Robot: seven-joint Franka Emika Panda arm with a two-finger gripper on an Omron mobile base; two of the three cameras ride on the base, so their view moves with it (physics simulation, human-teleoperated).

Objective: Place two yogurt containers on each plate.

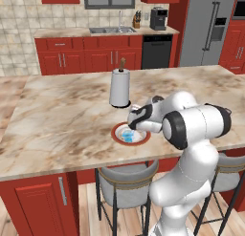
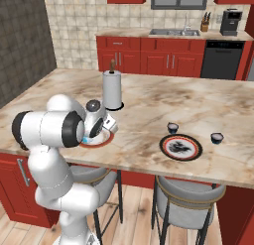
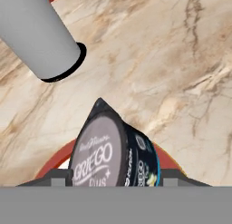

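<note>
In the hand view a dark cup (image 3: 115,150) with a pale "GRIEGO" lid sits clamped in the gripper (image 3: 115,175), over the orange-rimmed plate (image 1: 116,134). Right: patterned plate (image 2: 181,147) with one dark cup behind it and another to its right.

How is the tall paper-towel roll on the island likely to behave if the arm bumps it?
The paper-towel roll stands tall on a small dark base, so a knock high up would probably tip it. Its round body would likely roll on the smooth marble counter. It looks light for its size and should slide easily.
</note>
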